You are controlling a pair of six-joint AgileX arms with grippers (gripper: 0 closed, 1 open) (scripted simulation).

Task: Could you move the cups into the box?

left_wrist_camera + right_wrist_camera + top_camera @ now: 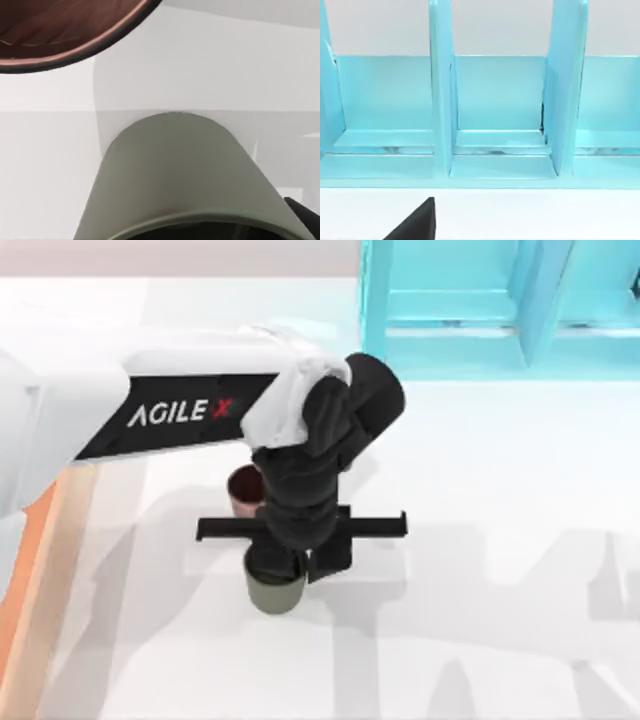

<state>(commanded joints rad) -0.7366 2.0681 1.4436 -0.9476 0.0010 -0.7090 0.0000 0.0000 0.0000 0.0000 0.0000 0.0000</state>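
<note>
we have our left arm reaching in from nine o'clock across the white table (480,540), its white forearm marked agilex and its black wrist bent down over the middle of the scene. our left gripper (290,565) hangs right above the olive-green cup (275,592), which stands just below the table's centre, toward six o'clock. the wrist and the black crossbar hide most of that cup's mouth, so from above we see only its lower wall and part of the rim. whether the fingers are spread or pressed on the cup we cannot tell. in the left wrist view the olive-green cup's smooth side (175,170) rises close in front of the lens, its dark rim cut off by the frame edge, and a small black corner of the gripper peeks in beside it.

the reddish-brown cup (242,492) stands just beside the olive one, toward eleven o'clock of it, half covered by the wrist. its ribs cannot be made out from above. in the left wrist view its brown inside and dark rim (65,30) are cut off at the frame's edge.

the wooden box (45,570) lies at nine o'clock, with just a tan rim strip and a sliver of orange interior visible beneath the arm.

the turquoise shelf frame (470,300) stands at one o'clock, cropped by the frame; the right wrist view faces its upright dividers (440,100), with a black gripper part at the edge.
</note>
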